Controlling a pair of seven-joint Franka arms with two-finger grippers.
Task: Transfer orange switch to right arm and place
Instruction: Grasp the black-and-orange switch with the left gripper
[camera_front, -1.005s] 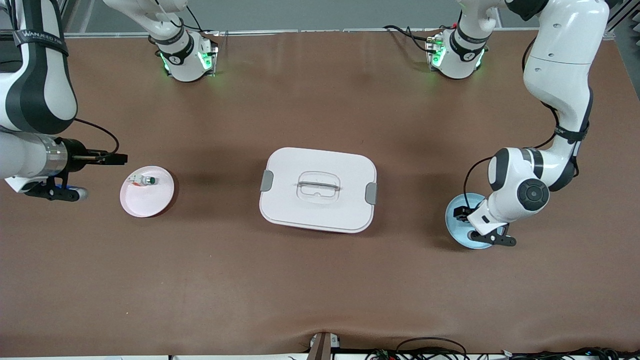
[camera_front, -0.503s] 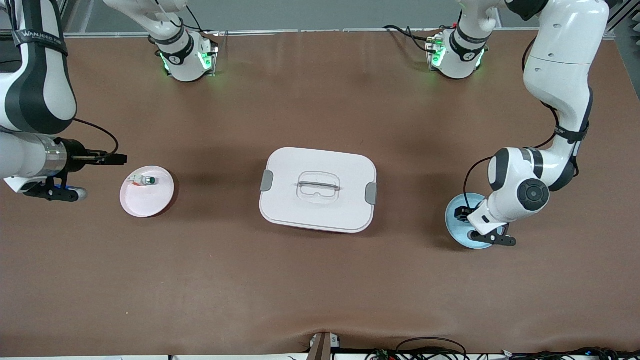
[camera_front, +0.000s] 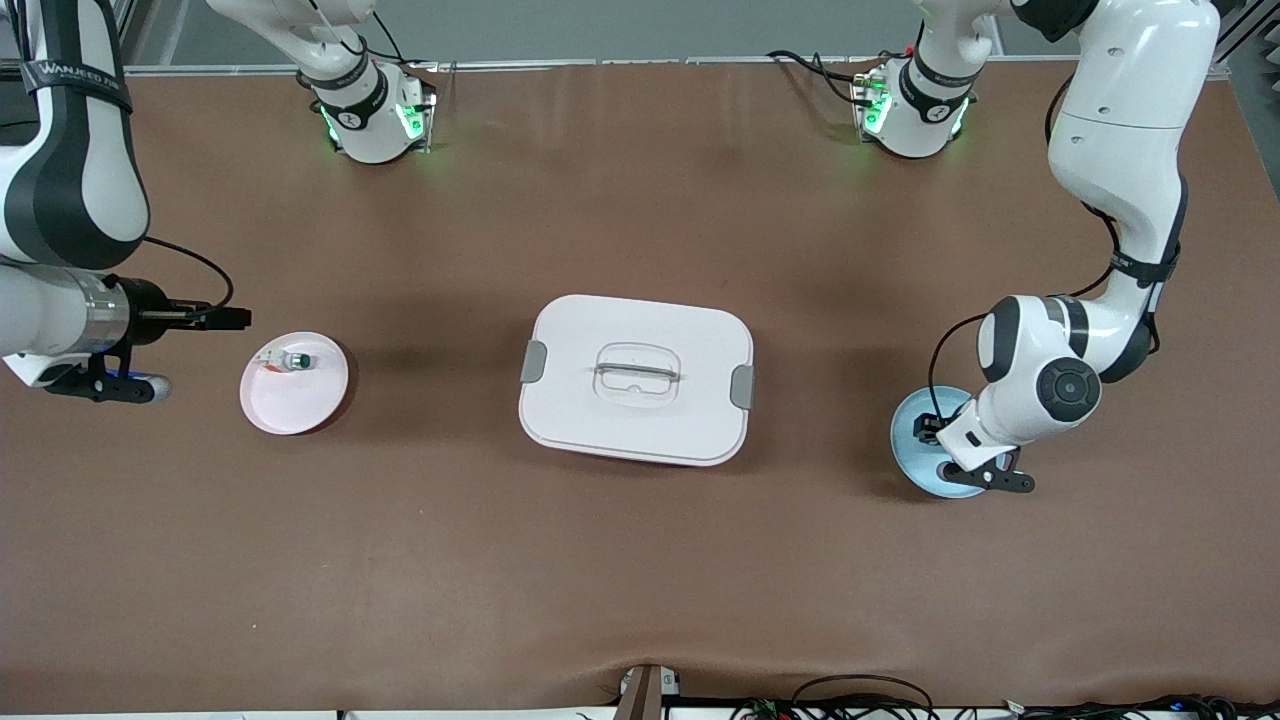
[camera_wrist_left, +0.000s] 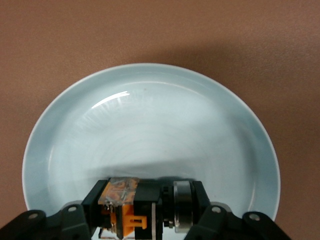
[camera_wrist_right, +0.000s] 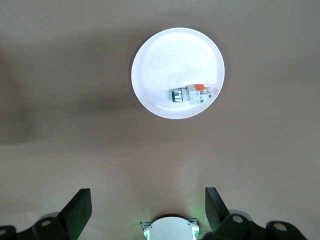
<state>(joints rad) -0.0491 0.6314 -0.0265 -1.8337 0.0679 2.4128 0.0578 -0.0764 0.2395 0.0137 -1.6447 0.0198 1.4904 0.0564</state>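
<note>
Gripping the orange switch (camera_wrist_left: 131, 207), the left gripper (camera_wrist_left: 145, 210) is clamped on it down in the pale blue plate (camera_wrist_left: 150, 125).
The right gripper (camera_wrist_right: 145, 210) waits, fingers wide, beside the pink plate (camera_front: 300, 405) holding a green-capped switch (camera_front: 290, 361); a lidded white box (camera_front: 636, 378) sits mid-table on brown cloth (camera_front: 640, 560).

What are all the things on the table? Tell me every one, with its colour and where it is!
orange switch: one, black with orange marks, in the left gripper's grip, on the blue plate
blue plate: one, pale blue, at the left arm's end of the table
pink plate: one, pale pink, at the right arm's end
green-capped switch: one, white, on the pink plate
box: one, white, lid with grey clips, mid-table
left gripper: black, shut on the switch
right gripper: black, open, waiting beside the pink plate
</note>
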